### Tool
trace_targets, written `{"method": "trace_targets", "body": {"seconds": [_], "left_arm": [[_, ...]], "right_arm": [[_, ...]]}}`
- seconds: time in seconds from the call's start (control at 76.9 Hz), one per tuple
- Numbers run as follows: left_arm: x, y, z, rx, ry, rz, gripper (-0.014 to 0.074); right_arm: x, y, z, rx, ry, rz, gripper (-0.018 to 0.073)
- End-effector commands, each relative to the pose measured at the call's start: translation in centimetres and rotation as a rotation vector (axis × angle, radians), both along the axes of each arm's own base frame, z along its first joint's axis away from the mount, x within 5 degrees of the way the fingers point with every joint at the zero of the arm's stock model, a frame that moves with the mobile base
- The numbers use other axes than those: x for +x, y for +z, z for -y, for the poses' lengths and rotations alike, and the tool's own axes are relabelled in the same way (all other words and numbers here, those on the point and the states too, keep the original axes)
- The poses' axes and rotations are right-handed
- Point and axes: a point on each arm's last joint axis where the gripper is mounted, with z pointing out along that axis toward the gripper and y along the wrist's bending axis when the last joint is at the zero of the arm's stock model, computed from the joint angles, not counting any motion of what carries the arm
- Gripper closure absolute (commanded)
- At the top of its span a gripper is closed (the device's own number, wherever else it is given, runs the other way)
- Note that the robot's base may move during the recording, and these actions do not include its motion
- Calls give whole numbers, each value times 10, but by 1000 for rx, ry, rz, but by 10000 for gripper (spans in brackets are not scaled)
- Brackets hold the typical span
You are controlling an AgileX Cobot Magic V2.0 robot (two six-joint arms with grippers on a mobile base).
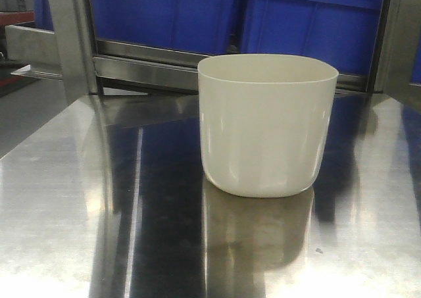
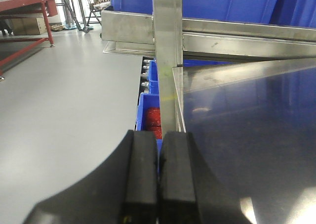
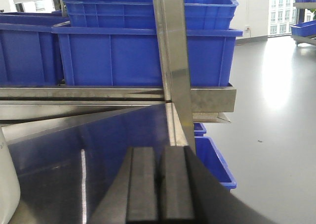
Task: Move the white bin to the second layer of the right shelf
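Exterior front-facing view: a cream-white smooth plastic bin point(image 1: 266, 124) with a rounded-square rim stands upright, right of centre on a reflective steel counter point(image 1: 66, 212); blue rectangular plastic crates point(image 1: 164, 15) sit on the steel rack point(image 1: 145, 71) behind. Right wrist view: the right hand point(image 3: 159, 157), closed tight on nothing, has the bin's wall at its lower left, so it seems nearer; the left hand point(image 2: 159, 147), likewise closed and empty, sees no bin.

We see the white bin point(image 1: 266, 127) plain cream-white, unpatterned. Surface point(image 1: 66, 212) is silver steel, mirroring blue. Crates point(image 3: 143, 56) ahead of the right hand point(image 3: 160, 159) are solid blue. Left hand point(image 2: 159, 150) is black like the right, with a red item point(image 2: 154, 119) just ahead.
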Motion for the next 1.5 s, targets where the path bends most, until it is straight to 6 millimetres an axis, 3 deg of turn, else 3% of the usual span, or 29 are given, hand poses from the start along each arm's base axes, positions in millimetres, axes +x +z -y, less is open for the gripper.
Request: {"method": "trace_targets", "body": {"seconds": [0.0,0.429,0.599,0.716,0.937,1.301,1.379,1.483], "left_arm": [[1,-4,0,-9,-4,62,512],[1,-4,0,-9,-4,62,512],[1,-4,0,-9,-4,62,512],[1,-4,0,-9,-4,62,512],[1,-4,0,-9,-4,62,512],[1,-4,0,-9,-4,62,512],[1,-4,0,-9,-4,62,512],[1,-4,0,-9,-4,62,512]], "right_arm": [[-4,15,0,-28,-2,129,508],[-2,15,0,-22,-1,108,508],[15,27,0,28,25,-89,508],[28,47,-2,6,59,-160,508],[50,110,-2,3,61,-118,508],[101,158,-8,27,100,-463,506],[111,164,-10,22,110,-552,448],[122,165,-15,-36,154,-716,239]]}}
